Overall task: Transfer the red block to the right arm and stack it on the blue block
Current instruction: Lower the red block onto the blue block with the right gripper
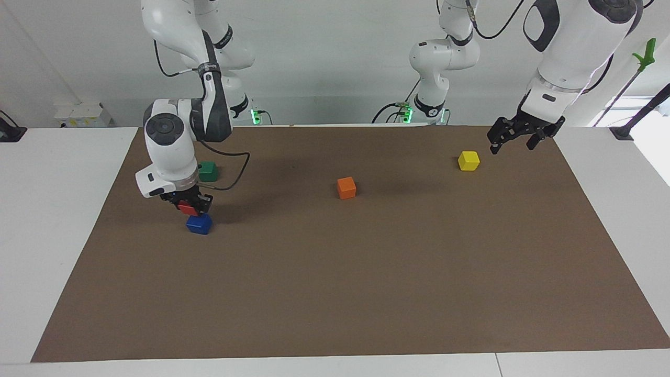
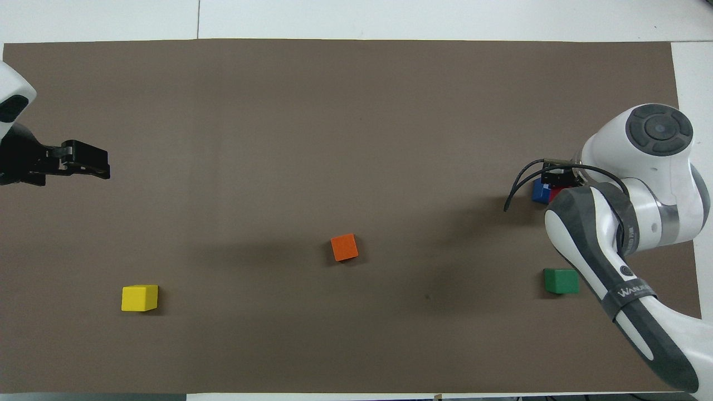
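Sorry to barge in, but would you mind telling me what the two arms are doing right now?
The right hand holds the red block just over the blue block at its end of the table, about to stack it. Whether the two blocks touch yet is unclear. The left hand waits, open, up near the yellow block.

Green block (image 1: 208,171) beside blue block (image 1: 199,224)

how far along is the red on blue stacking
The stacking looks partway done: the right gripper holds the red block, and the left gripper waits open over the table's left-arm end by the yellow block. In hand: the red block sits just above or on the blue block; contact is unclear. Left: release and back away.
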{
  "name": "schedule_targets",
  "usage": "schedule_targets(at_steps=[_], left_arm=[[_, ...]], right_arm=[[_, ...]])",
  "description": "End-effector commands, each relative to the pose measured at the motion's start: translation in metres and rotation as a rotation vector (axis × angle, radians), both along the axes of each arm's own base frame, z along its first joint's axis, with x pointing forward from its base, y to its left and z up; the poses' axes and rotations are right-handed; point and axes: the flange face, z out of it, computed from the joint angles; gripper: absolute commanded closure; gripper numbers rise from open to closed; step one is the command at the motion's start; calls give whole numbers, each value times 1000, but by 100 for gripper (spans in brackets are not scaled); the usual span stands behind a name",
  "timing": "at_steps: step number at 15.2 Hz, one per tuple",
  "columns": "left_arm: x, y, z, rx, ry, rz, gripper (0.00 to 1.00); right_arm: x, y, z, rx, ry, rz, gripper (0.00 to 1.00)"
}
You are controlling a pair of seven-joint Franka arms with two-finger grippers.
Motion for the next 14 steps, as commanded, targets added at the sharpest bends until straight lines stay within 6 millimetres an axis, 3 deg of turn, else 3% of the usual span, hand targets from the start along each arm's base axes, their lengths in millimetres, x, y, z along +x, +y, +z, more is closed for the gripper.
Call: schedule_targets(at_steps=[1,14], left_arm=[[-1,1,-2,4,-3,-15,0],[-6,-5,-4,5,5,-24,0]], right_arm=[[3,-2,-9,-16,-29,-24,100],[9,-10,-18,-11,-73,-43,100]])
